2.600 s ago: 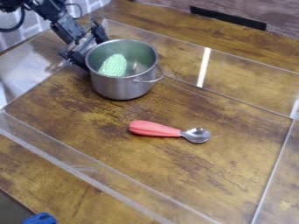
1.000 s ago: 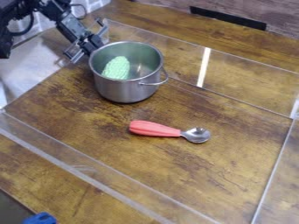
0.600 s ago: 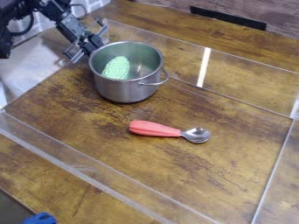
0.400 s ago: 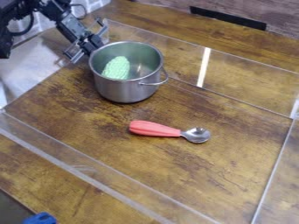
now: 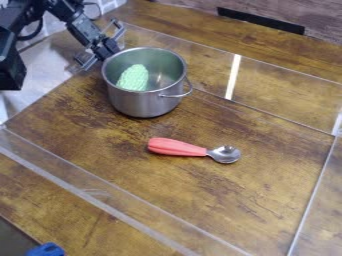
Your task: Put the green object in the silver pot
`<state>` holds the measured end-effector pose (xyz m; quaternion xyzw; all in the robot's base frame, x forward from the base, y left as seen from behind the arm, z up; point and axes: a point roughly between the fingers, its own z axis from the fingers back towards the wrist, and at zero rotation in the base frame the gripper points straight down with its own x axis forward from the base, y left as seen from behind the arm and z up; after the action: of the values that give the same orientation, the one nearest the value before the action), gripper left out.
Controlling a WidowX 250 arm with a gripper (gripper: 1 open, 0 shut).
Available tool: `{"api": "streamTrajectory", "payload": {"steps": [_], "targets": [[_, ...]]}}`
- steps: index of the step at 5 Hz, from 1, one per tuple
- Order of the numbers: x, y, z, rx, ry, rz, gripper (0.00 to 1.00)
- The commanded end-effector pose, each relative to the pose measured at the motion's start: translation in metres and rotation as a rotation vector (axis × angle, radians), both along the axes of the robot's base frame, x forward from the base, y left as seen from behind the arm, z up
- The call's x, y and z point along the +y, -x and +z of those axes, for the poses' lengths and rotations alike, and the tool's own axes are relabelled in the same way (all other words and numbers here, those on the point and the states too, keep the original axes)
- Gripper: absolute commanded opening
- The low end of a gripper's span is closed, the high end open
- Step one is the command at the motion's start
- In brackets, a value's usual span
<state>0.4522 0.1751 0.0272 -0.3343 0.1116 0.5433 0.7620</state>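
The green object (image 5: 131, 75), a light green bumpy oval, lies inside the silver pot (image 5: 144, 98) at the upper left of the wooden table. My gripper (image 5: 102, 54) hangs just outside the pot's upper left rim, shut, with nothing seen between its dark fingers. It does not touch the green object.
A red-handled spoon (image 5: 191, 150) lies on the table in front of the pot. A clear low wall (image 5: 235, 76) borders the work area at the back and sides. A blue thing (image 5: 47, 250) peeks in at the bottom left corner.
The gripper has shifted slightly but is still by the pot's upper left rim. A dark part of the arm now shows larger at the left edge. The green object stays in the pot.
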Motion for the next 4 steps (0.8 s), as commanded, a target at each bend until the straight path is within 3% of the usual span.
{"api": "streamTrajectory", "payload": {"steps": [1, 4], "targets": [[0.043, -0.001, 0.025, -0.056, -0.024, 0.14, 1.0], [0.06, 0.002, 0.024, -0.061, 0.031, 0.119, 1.0]]}}
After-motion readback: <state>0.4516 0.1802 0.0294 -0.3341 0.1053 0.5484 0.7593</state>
